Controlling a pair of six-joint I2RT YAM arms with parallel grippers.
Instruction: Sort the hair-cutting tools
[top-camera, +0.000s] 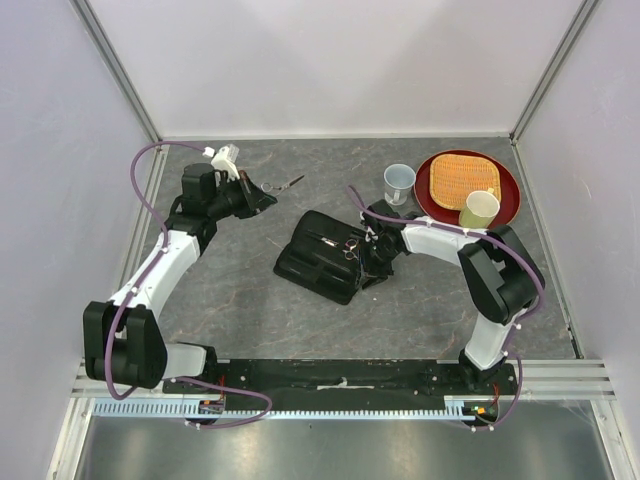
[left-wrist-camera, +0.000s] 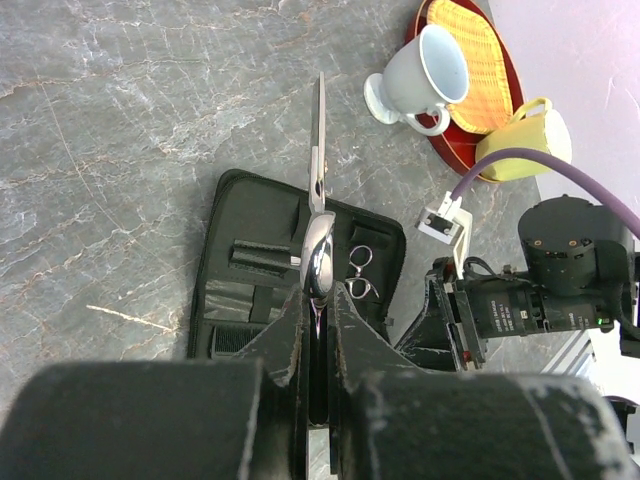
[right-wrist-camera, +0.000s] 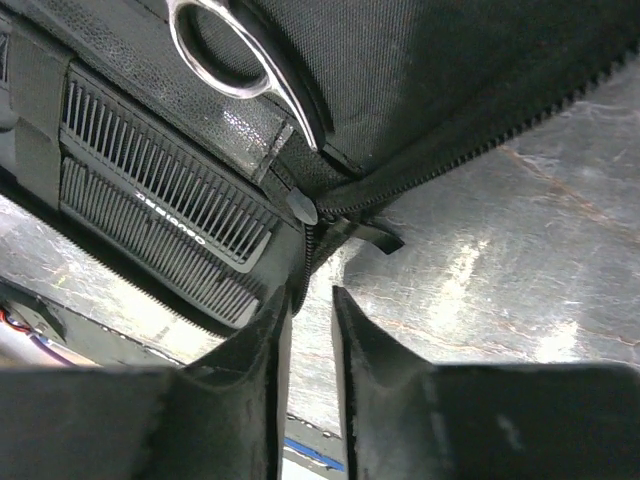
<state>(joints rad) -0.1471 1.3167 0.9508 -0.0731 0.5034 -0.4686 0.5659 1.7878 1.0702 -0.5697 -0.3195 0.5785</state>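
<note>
My left gripper (left-wrist-camera: 318, 297) pinches scissors (left-wrist-camera: 318, 150) above the table, while my right gripper (right-wrist-camera: 310, 300), jaws narrowly apart, meets the case (right-wrist-camera: 450, 80) edge, grip unclear.

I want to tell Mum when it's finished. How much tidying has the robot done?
Nearly there, it seems. Two combs and one pair of scissors sit in the open case. The left gripper holds the other scissors. The right gripper is at the case's zipper edge. Left: stowing those scissors.
</note>
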